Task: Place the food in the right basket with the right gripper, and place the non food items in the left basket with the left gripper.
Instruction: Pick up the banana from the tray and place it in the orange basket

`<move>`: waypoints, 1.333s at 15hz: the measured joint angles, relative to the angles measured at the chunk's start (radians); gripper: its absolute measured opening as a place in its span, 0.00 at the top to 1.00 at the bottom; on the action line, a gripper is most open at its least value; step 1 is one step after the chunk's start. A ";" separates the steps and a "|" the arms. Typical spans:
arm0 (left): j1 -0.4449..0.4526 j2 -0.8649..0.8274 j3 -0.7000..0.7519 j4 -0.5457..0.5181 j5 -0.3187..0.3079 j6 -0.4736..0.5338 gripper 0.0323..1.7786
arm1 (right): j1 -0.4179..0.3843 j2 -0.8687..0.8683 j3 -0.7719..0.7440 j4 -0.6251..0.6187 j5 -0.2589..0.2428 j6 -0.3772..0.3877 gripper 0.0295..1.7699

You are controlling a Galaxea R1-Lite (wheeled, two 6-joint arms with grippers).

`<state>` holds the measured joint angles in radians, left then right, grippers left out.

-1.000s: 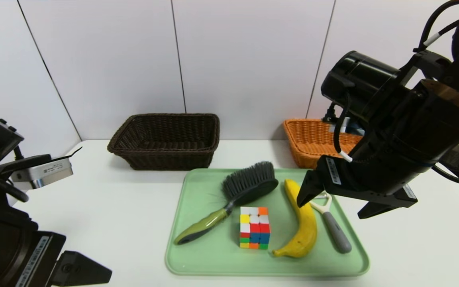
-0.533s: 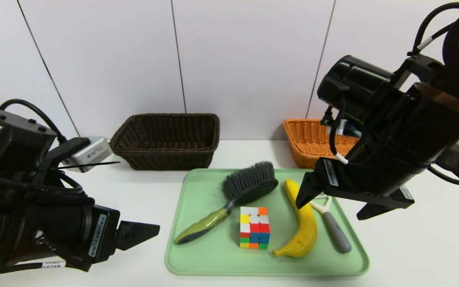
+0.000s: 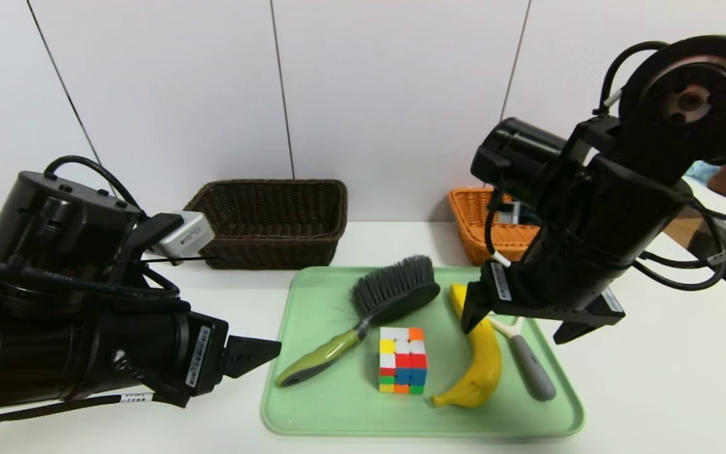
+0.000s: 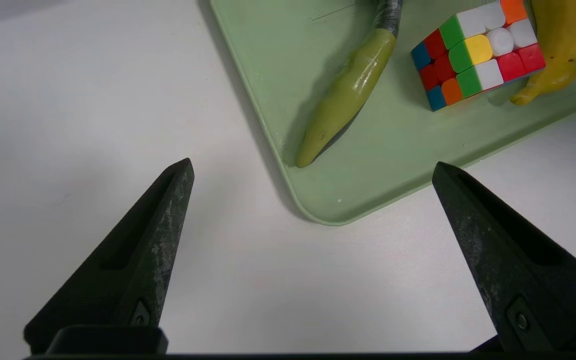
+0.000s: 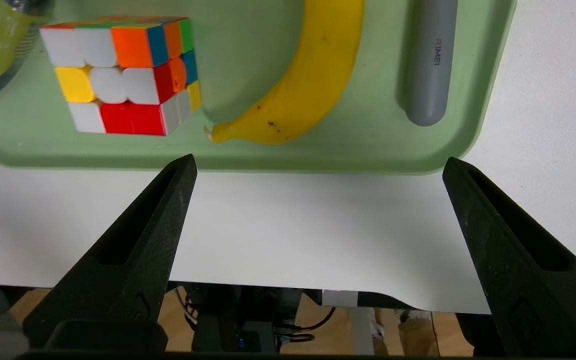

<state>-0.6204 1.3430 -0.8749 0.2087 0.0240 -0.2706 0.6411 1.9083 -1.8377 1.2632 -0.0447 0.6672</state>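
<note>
Progress: nothing sorted yet, both baskets look bare as far as they show, all four items on the pale green plastic tray (image 3: 312, 416).
Food: the yellow curved banana (image 3: 486, 366) lies on the tray's right half, between the multicoloured puzzle cube (image 3: 403, 360) and the metal peeler with grey handle (image 3: 530, 366).
Non-food: the grey-bristled brush with olive-green handle (image 3: 369, 315) lies slantwise on the left half, handle tip near the tray's left rim.
Right gripper (image 3: 511, 318): black, pointed fingers spread wide and empty, hovering above the banana's near end.
Left gripper (image 4: 313, 175): jaws wide apart too, nothing held, over bare white tabletop (image 3: 167, 315) just off the tray's near-left corner.
Left basket: the dark brown woven basket (image 3: 268, 224) stands behind the tray, almost touching its far rim.
Right basket: the orange-tan wicker basket (image 3: 489, 227) is partly hidden behind the right arm.
Room: the banana is crowded on both sides, so I'd expect a tight descent; the brush handle has freer space around it.
</note>
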 joint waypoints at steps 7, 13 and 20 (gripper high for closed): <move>-0.001 -0.005 0.002 0.003 0.002 -0.002 0.05 | -0.023 0.113 -0.010 -0.027 -0.004 -0.002 0.04; -0.001 -0.022 0.007 0.005 0.002 -0.005 0.05 | -0.029 0.167 -0.041 -0.037 -0.029 -0.002 0.04; -0.001 -0.024 0.005 0.002 0.002 -0.004 0.05 | -0.060 0.221 -0.045 -0.064 -0.034 -0.004 0.04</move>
<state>-0.6211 1.3185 -0.8702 0.2111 0.0257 -0.2745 0.5811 2.1296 -1.8830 1.1987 -0.0787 0.6634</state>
